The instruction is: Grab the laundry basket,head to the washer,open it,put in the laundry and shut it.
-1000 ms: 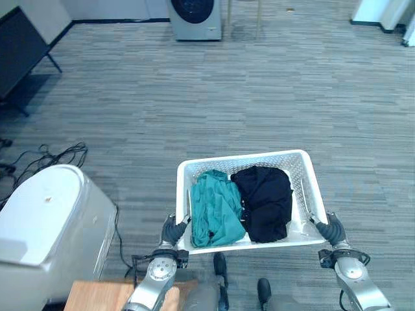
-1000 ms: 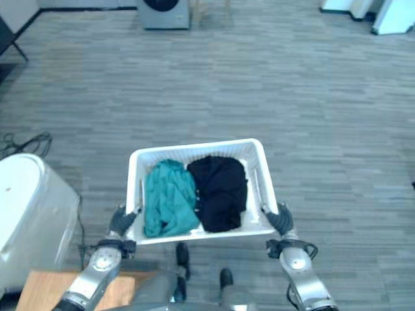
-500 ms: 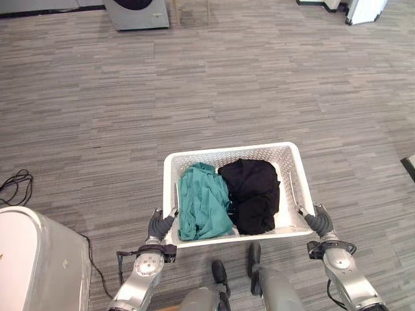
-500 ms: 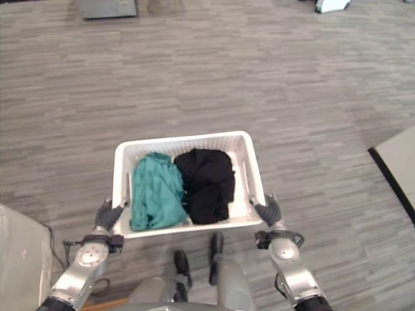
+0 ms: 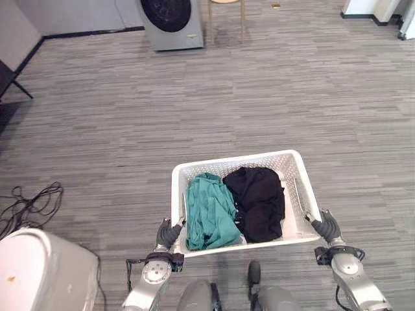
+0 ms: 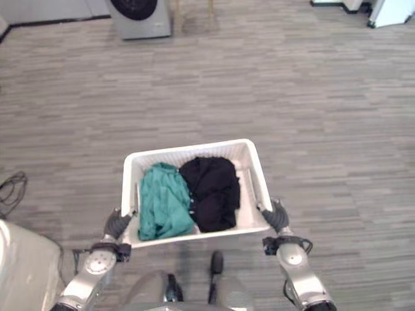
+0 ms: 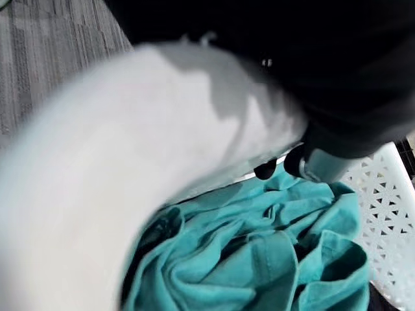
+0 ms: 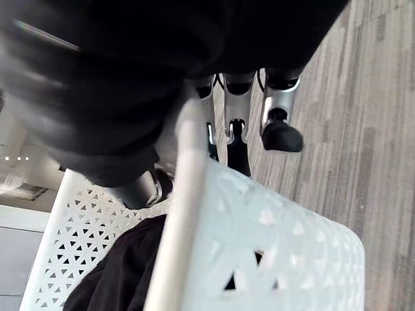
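I hold a white laundry basket (image 5: 240, 162) low in front of me, above the grey floor. In it lie a teal garment (image 5: 209, 217) on the left and a black garment (image 5: 259, 201) on the right. My left hand (image 5: 167, 233) grips the basket's near left corner, its thumb over the rim above the teal garment (image 7: 246, 259). My right hand (image 5: 326, 228) grips the near right corner, its thumb and fingers (image 8: 279, 123) on either side of the latticed wall (image 8: 279, 259). The grey washer (image 5: 170, 23) with its dark round door shut stands far ahead, slightly left.
A wooden stool (image 5: 225, 13) stands just right of the washer. A white rounded appliance (image 5: 39, 272) sits close at my lower left, with loose cables (image 5: 29, 204) on the floor beyond it. Grey plank floor stretches from the basket to the washer.
The whole view has shifted as I walk: the washer now shows larger and nearer the top middle. Both hands keep their hold on the basket, and the clothes lie as before.
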Tool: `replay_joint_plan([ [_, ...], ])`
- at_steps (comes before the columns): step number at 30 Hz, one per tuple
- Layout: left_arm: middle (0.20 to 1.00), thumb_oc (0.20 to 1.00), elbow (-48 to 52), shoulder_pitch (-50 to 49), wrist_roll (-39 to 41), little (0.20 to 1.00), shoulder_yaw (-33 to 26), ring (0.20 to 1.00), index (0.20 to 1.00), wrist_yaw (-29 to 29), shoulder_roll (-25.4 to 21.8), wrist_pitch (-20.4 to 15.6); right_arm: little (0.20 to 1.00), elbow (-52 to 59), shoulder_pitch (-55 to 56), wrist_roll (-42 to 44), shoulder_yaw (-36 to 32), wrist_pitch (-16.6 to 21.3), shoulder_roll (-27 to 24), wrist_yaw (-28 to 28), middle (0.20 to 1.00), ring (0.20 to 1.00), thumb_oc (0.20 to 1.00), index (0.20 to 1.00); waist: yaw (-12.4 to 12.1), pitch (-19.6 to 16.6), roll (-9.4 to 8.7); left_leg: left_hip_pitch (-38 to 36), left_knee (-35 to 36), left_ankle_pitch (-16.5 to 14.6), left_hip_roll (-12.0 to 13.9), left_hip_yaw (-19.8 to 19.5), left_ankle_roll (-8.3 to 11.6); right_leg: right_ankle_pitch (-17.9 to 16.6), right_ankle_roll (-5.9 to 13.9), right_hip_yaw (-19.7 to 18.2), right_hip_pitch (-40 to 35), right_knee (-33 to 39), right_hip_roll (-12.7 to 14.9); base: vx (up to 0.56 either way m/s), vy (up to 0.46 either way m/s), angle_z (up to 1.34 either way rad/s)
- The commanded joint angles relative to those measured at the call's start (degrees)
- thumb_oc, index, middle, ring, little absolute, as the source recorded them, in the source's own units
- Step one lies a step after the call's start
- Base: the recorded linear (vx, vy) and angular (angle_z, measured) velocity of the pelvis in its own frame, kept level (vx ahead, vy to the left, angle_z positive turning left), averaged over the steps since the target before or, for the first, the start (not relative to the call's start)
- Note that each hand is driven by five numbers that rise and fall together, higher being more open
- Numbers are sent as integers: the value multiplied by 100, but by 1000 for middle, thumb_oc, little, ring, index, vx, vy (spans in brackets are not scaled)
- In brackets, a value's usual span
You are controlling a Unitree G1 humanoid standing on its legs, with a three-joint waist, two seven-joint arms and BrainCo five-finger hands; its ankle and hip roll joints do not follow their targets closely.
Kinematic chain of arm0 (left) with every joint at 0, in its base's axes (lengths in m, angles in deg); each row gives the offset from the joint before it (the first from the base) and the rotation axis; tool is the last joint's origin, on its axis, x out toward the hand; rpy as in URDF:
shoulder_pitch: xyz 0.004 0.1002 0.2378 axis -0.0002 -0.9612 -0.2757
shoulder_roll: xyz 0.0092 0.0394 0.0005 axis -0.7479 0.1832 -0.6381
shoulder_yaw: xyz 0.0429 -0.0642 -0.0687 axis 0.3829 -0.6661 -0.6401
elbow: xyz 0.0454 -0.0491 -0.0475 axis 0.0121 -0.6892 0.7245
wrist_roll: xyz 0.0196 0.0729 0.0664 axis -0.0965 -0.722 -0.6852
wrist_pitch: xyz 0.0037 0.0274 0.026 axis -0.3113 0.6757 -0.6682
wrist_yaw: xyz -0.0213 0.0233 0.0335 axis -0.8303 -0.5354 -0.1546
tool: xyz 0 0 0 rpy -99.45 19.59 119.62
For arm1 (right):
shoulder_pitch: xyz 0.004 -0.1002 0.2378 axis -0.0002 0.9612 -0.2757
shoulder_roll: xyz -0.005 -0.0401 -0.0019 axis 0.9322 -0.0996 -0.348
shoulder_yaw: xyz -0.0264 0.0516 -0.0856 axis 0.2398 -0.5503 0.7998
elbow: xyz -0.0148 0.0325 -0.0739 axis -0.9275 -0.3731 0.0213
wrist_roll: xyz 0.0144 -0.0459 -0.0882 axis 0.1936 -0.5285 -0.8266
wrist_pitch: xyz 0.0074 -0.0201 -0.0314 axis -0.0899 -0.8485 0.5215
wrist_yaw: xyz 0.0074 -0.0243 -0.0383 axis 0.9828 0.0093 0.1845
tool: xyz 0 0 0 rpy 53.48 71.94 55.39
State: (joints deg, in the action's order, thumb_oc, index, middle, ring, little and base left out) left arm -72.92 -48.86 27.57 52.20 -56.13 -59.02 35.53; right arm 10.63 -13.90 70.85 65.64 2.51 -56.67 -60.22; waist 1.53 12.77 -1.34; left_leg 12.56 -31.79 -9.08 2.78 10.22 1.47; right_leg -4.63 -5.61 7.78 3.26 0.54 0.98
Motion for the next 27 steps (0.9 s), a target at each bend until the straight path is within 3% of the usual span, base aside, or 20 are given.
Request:
replay_joint_plan([
  [1, 200, 200, 670, 267, 255, 200, 1, 200, 200, -409, 64, -570, 200, 697, -99, 680, -178, 756, -9, 407, 200, 200, 200, 200, 40, -111, -53, -333, 1402, 225, -227, 47, -157, 702, 922, 60, -222, 44, 158, 267, -6, -7],
  [4, 200, 200, 677, 197, 209, 200, -41, 200, 200, -437, 75, -566, 200, 641, -88, 637, -182, 755, 36, 391, 200, 200, 200, 200, -102, -101, 69, -21, 2358, 973, -375, -5, -15, 824, 922, -66, -552, 149, -58, 259, 1, -21],
  [5, 200, 200, 677, 195, 208, 200, -39, 200, 200, -437, 75, -565, 200, 641, -86, 635, -183, 756, 37, 391, 200, 200, 200, 200, -106, -98, 60, -52, 2404, 995, -387, -1, -13, 824, 923, -70, -565, 158, -49, 337, 33, -15],
  [6, 200, 200, 713, 181, 187, 200, -79, 200, 200, -429, 88, -562, 200, 607, -94, 606, -175, 755, 77, 365, 200, 200, 200, 200, -204, -83, 125, 151, 2793, 1292, -371, 29, 57, 963, 892, -164, -792, 170, -155, 375, 49, -27],
  [9, 200, 200, 727, 186, 176, 200, -90, 200, 200, -429, 88, -555, 200, 565, -124, 566, -173, 741, 110, 329, 200, 200, 200, 200, -282, -108, 143, 228, 3081, 1531, -283, 269, 88, 1178, 869, -298, -1084, 134, -209, 438, 100, -35],
  [12, 200, 200, 709, 119, 151, 200, -128, 200, 200, -440, 94, -544, 200, 549, -126, 493, -125, 727, 167, 374, 200, 200, 200, 200, -359, -252, 146, 81, 3115, 1524, -233, 286, -13, 1340, 914, -391, -1352, 137, -176, 337, 111, -36],
  [14, 200, 200, 680, 98, 160, 200, -117, 200, 200, -473, 45, -519, 200, 560, -123, 402, -53, 706, 283, 475, 200, 200, 200, 200, -392, -420, -17, -62, 2944, 1308, -293, 362, -192, 1483, 1078, -439, -1381, -369, 82, 506, 200, -57],
  [15, 200, 200, 681, 98, 161, 200, -119, 200, 200, -473, 44, -519, 200, 560, -125, 401, -52, 705, 283, 475, 200, 200, 200, 200, -407, -432, -8, -45, 2947, 1320, -274, 373, -189, 1469, 1073, -457, -1354, -374, 68, 256, 128, -14],
  [16, 200, 200, 691, 91, 162, 200, -114, 200, 200, -480, 4, -503, 200, 567, -147, 396, -29, 697, 333, 530, 200, 200, 200, 200, -407, -427, -59, -147, 2927, 1224, -316, 400, -252, 1402, 1179, -463, -1227, -813, 153, 289, 129, -17],
  [17, 200, 200, 676, 108, 184, 200, -128, 200, 200, -468, -71, -486, 200, 535, -185, 358, 13, 680, 381, 554, 200, 200, 200, 200, -382, -404, -106, -365, 2915, 1066, -350, 459, -352, 1094, 1367, -494, -826, -1582, 220, 383, 163, -41],
  [19, 200, 200, 660, 142, 171, 200, -166, 200, 200, -435, -135, -488, 200, 513, -251, 381, 82, 679, 433, 604, 200, 200, 200, 200, -286, -306, -65, -769, 3067, 911, -319, 541, -403, 844, 1394, -455, -172, -2002, 182, 334, 120, -38],
  [22, 200, 200, 699, 64, 169, 200, -195, 200, 200, -456, -217, -501, 200, 534, -238, 468, 90, 677, 439, 639, 200, 200, 200, 200, -173, -219, 12, -1280, 3256, 664, -315, 511, -372, 945, 1309, -137, 439, -1644, 88, 359, 77, 11],
  [24, 200, 200, 725, 54, 168, 200, -240, 200, 200, -458, -221, -497, 200, 538, -218, 516, 84, 673, 440, 627, 200, 200, 200, 200, -83, -146, 1, -1502, 3263, 555, -325, 541, -357, 760, 1262, 262, 592, -1050, 142, 337, -28, -18],
  [26, 200, 200, 703, 67, 146, 200, -269, 200, 200, -444, -212, -502, 200, 513, -217, 532, 71, 679, 450, 613, 200, 200, 200, 200, -55, -133, 15, -1728, 3302, 373, -313, 468, -293, 736, 1340, 422, 682, -743, 151, 380, -41, 12],
  [27, 200, 200, 682, 68, 94, 200, -307, 200, 200, -475, -194, -526, 200, 524, -167, 524, 24, 668, 461, 627, 200, 200, 200, 200, -16, -138, 0, -1955, 3302, 195, -298, 426, -218, 572, 1394, 680, 768, -238, 198, 380, -104, 38],
])
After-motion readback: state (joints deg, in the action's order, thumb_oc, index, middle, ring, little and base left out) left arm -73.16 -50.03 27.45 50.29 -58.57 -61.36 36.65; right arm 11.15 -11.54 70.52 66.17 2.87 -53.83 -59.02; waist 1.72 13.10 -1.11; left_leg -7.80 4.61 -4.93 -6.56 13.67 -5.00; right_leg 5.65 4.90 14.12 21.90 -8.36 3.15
